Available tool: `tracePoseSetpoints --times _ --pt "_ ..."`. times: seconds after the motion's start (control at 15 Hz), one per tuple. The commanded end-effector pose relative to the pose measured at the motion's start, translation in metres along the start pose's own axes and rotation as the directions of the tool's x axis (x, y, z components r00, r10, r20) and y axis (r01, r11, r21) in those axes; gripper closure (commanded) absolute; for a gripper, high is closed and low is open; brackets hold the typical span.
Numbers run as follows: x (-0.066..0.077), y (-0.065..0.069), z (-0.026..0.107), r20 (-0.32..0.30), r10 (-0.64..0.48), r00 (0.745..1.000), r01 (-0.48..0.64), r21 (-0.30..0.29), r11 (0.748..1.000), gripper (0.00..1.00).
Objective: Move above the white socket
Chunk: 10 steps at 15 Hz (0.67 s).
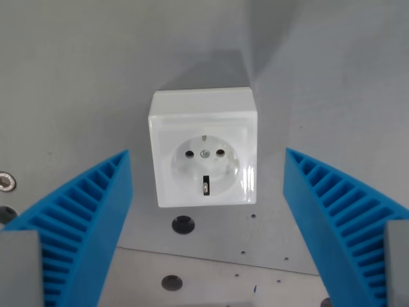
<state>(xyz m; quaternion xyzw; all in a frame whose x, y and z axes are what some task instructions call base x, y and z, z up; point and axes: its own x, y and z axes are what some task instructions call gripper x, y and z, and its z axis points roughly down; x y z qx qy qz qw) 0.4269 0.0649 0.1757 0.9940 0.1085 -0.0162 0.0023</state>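
We see a glossy white socket (203, 148), w/ a silver centre screw and dark pin holes. Our gripper (208, 167) has bright blue fingers (96, 211), ribbed w/ darker blue slots, on grey mounts near. The table (77, 70) is matte grey; the near plate (211, 281) is lighter grey w/ black holes.

No text, label or number readable — anywhere.

flat grey metal plate (77, 77) | two round dark holes (183, 224) near bottom | silver hex screw (6, 182) at left edge
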Motion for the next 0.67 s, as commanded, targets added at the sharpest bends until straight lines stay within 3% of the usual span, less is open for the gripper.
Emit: tracePoseSetpoints --times 0.07,0.67 --pt "-0.008 -0.0035 0.0072 -0.104 -0.03 0.994 0.024 -0.05 0.998 0.0" --pt "-0.0125 -0.0056 0.0147 -0.103 -0.023 0.994 0.017 -0.052 0.998 0.0"
